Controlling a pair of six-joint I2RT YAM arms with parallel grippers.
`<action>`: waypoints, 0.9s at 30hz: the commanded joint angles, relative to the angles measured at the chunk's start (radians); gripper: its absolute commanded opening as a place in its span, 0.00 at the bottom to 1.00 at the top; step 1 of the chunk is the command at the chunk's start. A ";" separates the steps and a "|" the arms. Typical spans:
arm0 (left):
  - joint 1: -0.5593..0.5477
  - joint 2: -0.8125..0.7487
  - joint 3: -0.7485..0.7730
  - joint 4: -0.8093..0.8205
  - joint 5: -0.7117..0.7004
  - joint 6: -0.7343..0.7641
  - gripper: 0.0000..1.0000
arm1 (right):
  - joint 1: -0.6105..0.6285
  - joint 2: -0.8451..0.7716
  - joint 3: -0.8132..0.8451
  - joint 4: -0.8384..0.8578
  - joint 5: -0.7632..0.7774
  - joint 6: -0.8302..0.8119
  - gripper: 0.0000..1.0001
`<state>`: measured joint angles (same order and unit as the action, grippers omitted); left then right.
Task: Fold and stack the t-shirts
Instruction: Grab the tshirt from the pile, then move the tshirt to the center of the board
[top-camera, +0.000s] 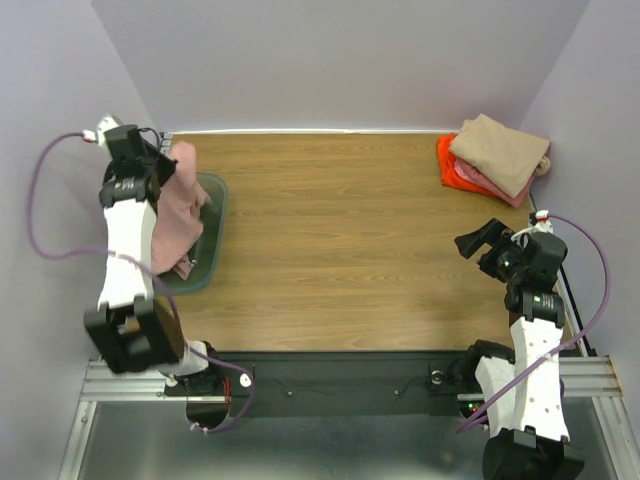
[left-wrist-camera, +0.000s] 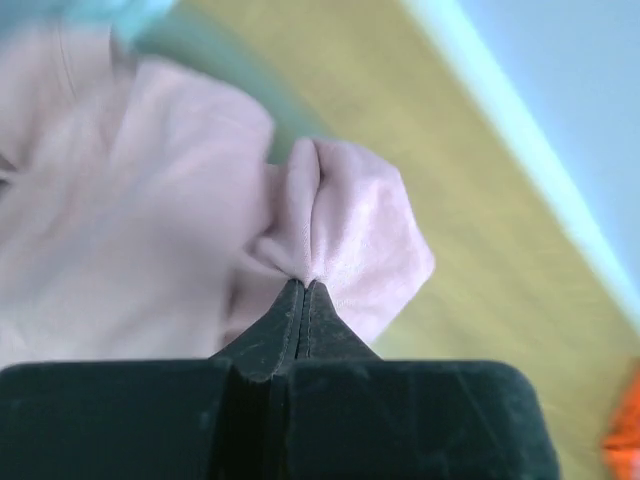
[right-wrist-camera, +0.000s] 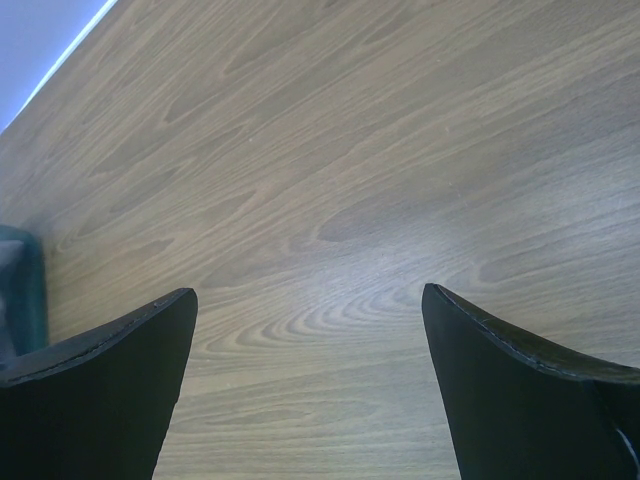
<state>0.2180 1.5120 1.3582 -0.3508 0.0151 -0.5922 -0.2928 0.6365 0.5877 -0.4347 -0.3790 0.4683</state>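
The left claw (left-wrist-camera: 303, 285) is shut tight on a bunched fold of the dusty-pink t-shirt (left-wrist-camera: 350, 215), and the cloth is pinched right at its tips. In the top view the shirt is seen hanging from that claw at the far left. Its length runs toward the near side, and its lower end is draped into the teal bin (top-camera: 216, 205) at the left edge of the bench (top-camera: 340, 230). The right claw (right-wrist-camera: 310, 300) is held wide over bare wood at the right, with nothing in it. The folded stack (top-camera: 495, 155) of tan, pink and orange is set in the far right corner, well apart from the held shirt. Open bench lies to the right of the shirt, so a carry rightward is judged to come next. The right claw, well away, would have to be brought across to help spread it.
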 joint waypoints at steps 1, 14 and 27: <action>-0.002 -0.297 0.010 0.116 0.057 -0.011 0.00 | 0.006 -0.014 0.004 0.042 -0.003 -0.010 1.00; -0.150 -0.299 0.453 0.099 0.202 0.008 0.00 | 0.011 -0.018 0.011 0.048 -0.009 -0.003 1.00; -0.824 0.128 1.025 0.296 0.597 0.051 0.00 | 0.015 -0.026 0.006 0.050 0.005 0.012 1.00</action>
<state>-0.5137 1.6314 2.1860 -0.2096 0.4744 -0.5636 -0.2867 0.6250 0.5877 -0.4343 -0.3786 0.4721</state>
